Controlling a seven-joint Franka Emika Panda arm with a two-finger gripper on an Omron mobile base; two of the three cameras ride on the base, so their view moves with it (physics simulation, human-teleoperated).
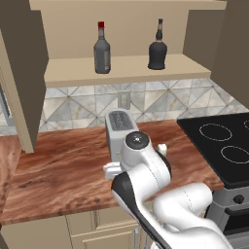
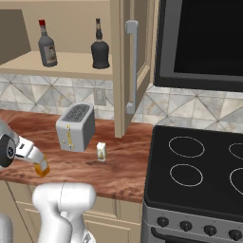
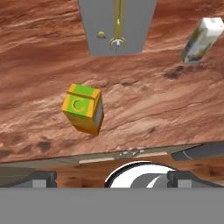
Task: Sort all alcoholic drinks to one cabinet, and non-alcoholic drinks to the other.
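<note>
1. While its jaws stand wide and hold nothing, the gripper (image 3: 112, 177) hangs above the brown wooden counter (image 3: 43, 65), near its front edge.
2. The white arm folds low, hand pointing down.
3. The orange-yellow carton with a green patch (image 3: 83, 108) stands below the gripper, untouched.
4. The smaller white-cream carton (image 3: 201, 40) stands further right, beside the grey toaster (image 2: 76, 126).
5. The slim grey glass bottle with a red cap (image 1: 101, 48) and the squat black bottle (image 1: 157, 48) stand on the cabinet's pale shelf (image 1: 126, 70).

Orange-yellow carton (image 3: 83, 109) (green top) on countertop (image 3: 144, 109), toaster (image 3: 117, 26), white-cream carton (image 3: 201, 40)

arm (image 1: 146, 180): folded low, wrist down | hand (image 3: 112, 177): fingers spread wide, empty
</note>
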